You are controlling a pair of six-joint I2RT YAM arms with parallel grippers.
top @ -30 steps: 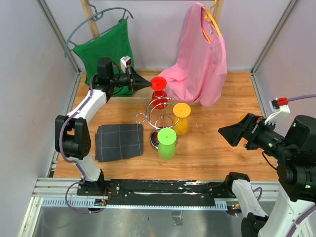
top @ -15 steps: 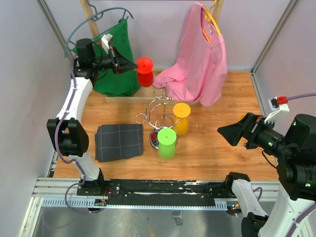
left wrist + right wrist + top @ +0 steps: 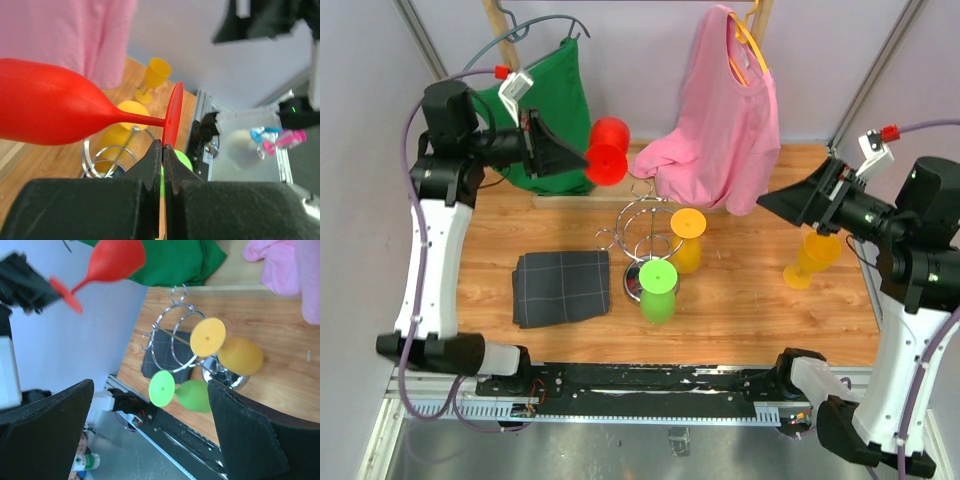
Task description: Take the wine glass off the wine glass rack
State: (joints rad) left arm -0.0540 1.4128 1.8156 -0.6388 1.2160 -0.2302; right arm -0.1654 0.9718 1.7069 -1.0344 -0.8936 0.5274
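Note:
My left gripper (image 3: 582,160) is shut on the foot disc (image 3: 172,117) of a red wine glass (image 3: 608,150). It holds the glass on its side in the air, up and to the left of the wine glass rack (image 3: 648,218) and apart from it. The left wrist view shows the red bowl (image 3: 50,110) at the left and the jaws pinching the disc's edge. The chrome rack (image 3: 175,335) carries a green glass (image 3: 658,288) and a yellow-orange glass (image 3: 687,238). My right gripper (image 3: 782,203) hangs open and empty, high at the right.
A yellow glass (image 3: 812,258) stands on the table below my right gripper. A dark checked cloth (image 3: 562,287) lies left of the rack. A green shirt (image 3: 545,95) and a pink shirt (image 3: 725,110) hang at the back. Walls close in on both sides.
My left arm has carried the red glass from the rack's top up and to the left, and it now lies sideways. My right arm rose, uncovering the yellow glass on the table.

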